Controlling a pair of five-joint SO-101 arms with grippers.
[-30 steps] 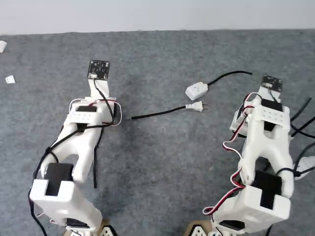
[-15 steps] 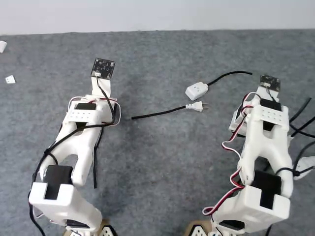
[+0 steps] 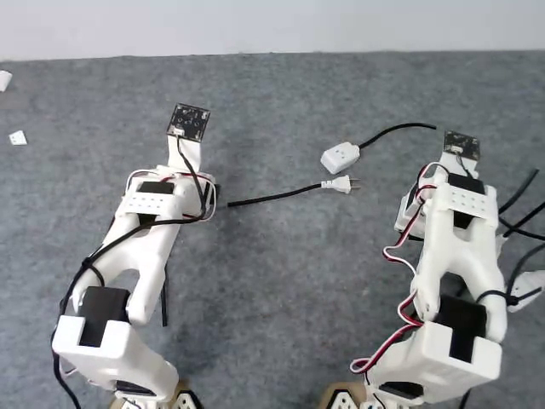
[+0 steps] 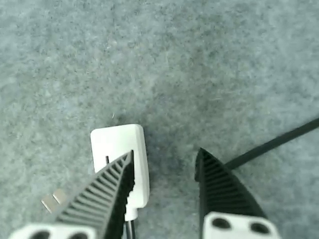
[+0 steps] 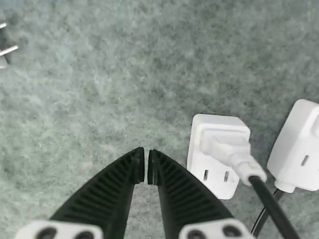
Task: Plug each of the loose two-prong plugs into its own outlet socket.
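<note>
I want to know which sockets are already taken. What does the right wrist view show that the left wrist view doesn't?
Right wrist view: the shut right gripper, a white outlet with a plug seated in it, and a second white socket block beside it. Left wrist view: the open left gripper by a white socket, and a black cable. Both: grey carpet and bare plug prongs at an edge.

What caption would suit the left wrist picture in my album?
Open left gripper over grey carpet, a white socket block behind one finger, a black cord past the other.
</note>
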